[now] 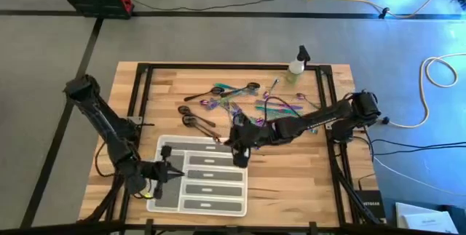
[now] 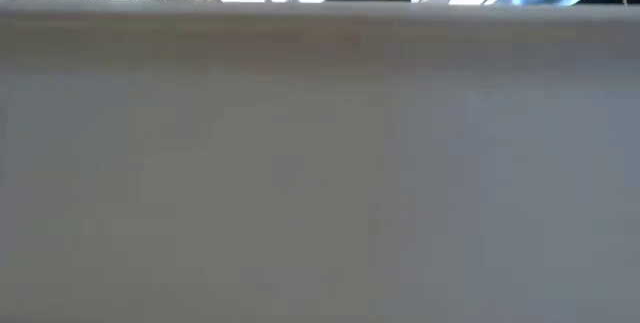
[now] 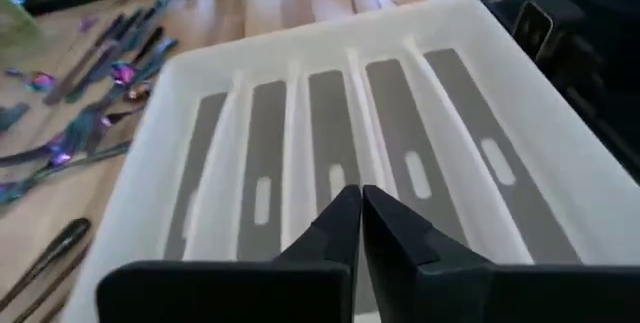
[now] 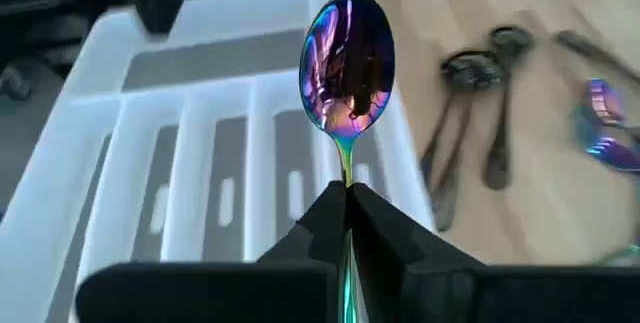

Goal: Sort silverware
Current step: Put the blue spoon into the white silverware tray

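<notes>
An iridescent purple-teal spoon [image 4: 348, 63] sticks out past my right gripper [image 4: 346, 195], which is shut on it. The gripper [image 1: 240, 155] hovers at the right end of the translucent white compartment tray [image 1: 218, 204]. The tray [image 4: 110, 113] lies flat on the wooden table near its front edge. My left gripper [image 1: 173, 171] is shut with nothing in it, above the tray's left end [image 3: 470, 53]. More silverware [image 1: 244, 100], iridescent and dark, lies loose on the table beyond the tray. My right gripper pinches the spoon's thin handle [image 4: 346, 175] between its two fingertips, just behind the bowl. The handle runs along the fingers, and the bowl [image 4: 350, 48] points forward past the tips. The spoon is lifted clear, above the tray's right end.
Two dark spoons [image 1: 195, 118] lie just beyond the tray's far edge. A small spray bottle [image 1: 297, 64] stands at the far right of the table. A black frame [image 1: 143, 89] runs along the table's sides. The low view is filled by a blank white surface [image 2: 320, 163].
</notes>
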You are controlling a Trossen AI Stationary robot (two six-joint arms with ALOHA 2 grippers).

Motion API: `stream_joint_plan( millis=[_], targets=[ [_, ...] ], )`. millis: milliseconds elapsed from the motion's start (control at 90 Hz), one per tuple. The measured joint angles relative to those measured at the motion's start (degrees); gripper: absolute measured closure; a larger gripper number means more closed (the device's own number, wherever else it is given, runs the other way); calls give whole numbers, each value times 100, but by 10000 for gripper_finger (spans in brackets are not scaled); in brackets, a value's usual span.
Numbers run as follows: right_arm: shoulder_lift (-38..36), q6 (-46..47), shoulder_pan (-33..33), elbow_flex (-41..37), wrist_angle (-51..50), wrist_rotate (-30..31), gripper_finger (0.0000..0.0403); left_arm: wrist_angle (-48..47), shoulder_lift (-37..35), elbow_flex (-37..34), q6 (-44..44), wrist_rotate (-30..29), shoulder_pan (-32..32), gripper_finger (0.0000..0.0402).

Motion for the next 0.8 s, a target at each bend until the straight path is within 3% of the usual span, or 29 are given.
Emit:
stream_joint_plan(
  millis=[144,389,800],
  targets=[
    [680,-520,134,637,-54,-90,403,-138,-297,4,24,-377,-221,402],
    [1726,-1064,147,1781,-1330,-170,403,-264,-503,4,16,-520,-299,402],
    [2176,-952,157,1870,-1655,-535,403,-520,-506,4,-211,-626,-277,402]
  ],
)
